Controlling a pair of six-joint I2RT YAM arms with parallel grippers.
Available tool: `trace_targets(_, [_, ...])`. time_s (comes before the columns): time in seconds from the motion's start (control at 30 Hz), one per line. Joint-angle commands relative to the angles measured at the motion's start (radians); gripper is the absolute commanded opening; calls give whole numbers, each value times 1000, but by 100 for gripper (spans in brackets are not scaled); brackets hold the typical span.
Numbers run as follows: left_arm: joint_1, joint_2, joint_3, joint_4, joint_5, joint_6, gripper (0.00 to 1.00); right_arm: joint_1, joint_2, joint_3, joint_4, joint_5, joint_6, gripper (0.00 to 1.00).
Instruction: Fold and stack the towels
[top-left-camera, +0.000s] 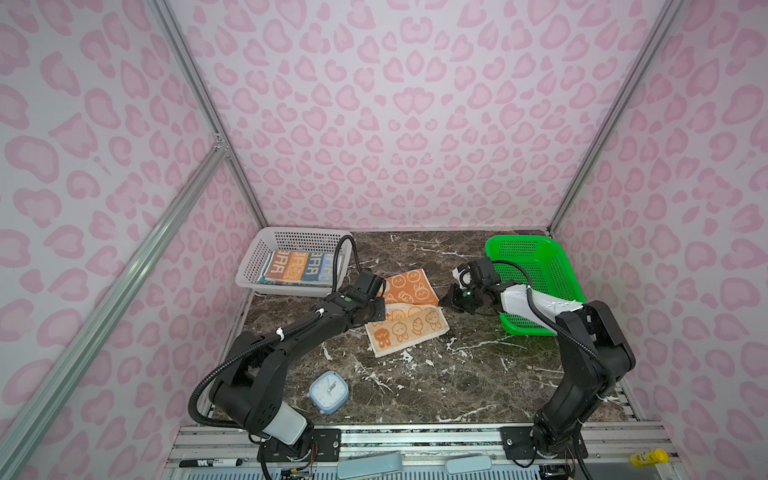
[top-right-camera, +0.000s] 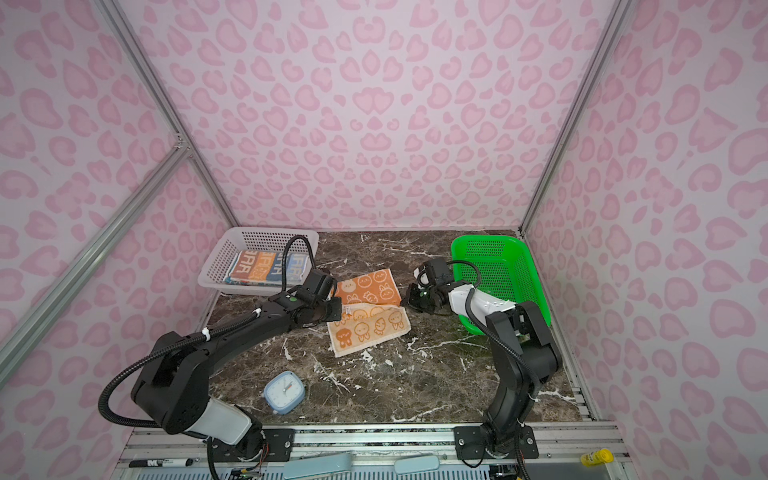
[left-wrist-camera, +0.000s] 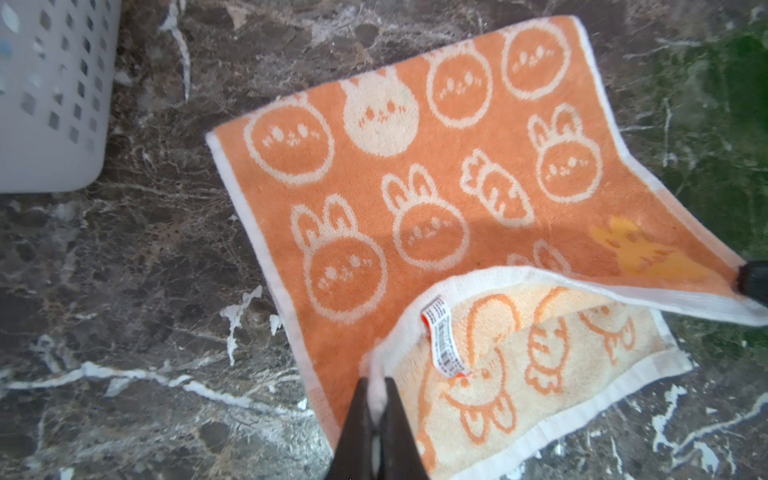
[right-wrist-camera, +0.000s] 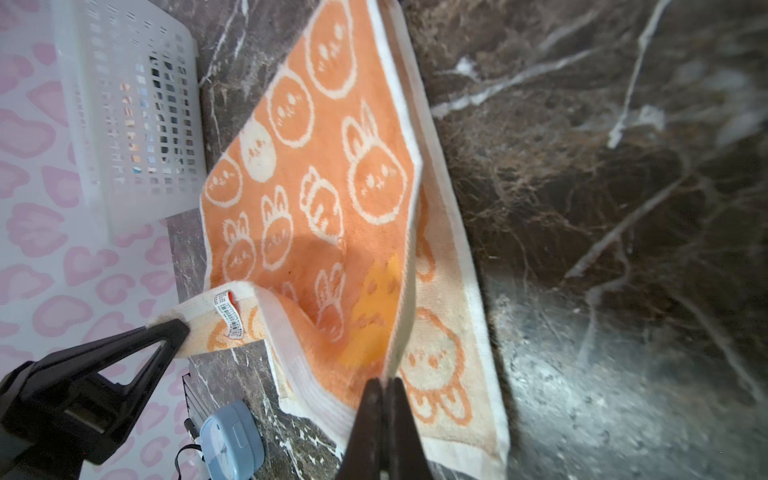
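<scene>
The orange towel (top-left-camera: 409, 286) (top-right-camera: 365, 286) with bunny prints lies mid-table, its far half partly turned over towards the near half, which lies cream side up. My left gripper (top-left-camera: 377, 309) (top-right-camera: 337, 309) (left-wrist-camera: 376, 386) is shut on the towel's white corner beside the label (left-wrist-camera: 442, 336). My right gripper (top-left-camera: 446, 301) (top-right-camera: 409, 299) (right-wrist-camera: 384, 384) is shut on the opposite corner of the same edge, held slightly off the table. A folded towel (top-left-camera: 299, 268) (top-right-camera: 266, 266) with blue, orange and cream blocks lies in the white basket (top-left-camera: 249, 274) (top-right-camera: 212, 274), on top of more folded cloth.
A green basket (top-left-camera: 540, 257) (top-right-camera: 503, 257) stands at the back right behind the right arm. A pale blue clock (top-left-camera: 329, 392) (top-right-camera: 284, 392) stands near the front left. A marker (top-left-camera: 212, 462) and a yellow bottle (top-left-camera: 648, 457) lie on the front rail.
</scene>
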Motion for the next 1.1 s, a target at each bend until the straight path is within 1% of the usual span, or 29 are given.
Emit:
trace_targets(0.0, [-7, -44, -23, -5, -19, 22, 3, 1, -24, -2, -71, 26, -41, 0])
trace_targets(0.1, [-24, -78, -65, 7, -16, 19, 3, 3, -48, -29, -82, 33, -52, 0])
trace_targets(0.23, [-55, -104, -131, 20, -41, -1, 3, 15, -61, -83, -73, 45, -61, 0])
trace_targets(0.37, [-74, -97, -191, 57, -31, -25, 3, 15, -46, -132, -45, 52, -63, 0])
trace_targets(0.6, [-116, -27, -201, 83, -40, -40, 3, 11, 4, -144, -12, 52, -66, 0])
trace_targets(0.83, [-152, 0, -193, 87, -46, -44, 3, 3, 0, -119, -37, 56, -82, 0])
trace_targets(1.0, [-171, -17, -210, 91, -51, -48, 10, 1, -4, -118, -52, 61, -95, 0])
trace_targets(1.07, [-178, -31, -220, 98, -51, -47, 11, -1, -4, -112, -58, 54, -102, 0])
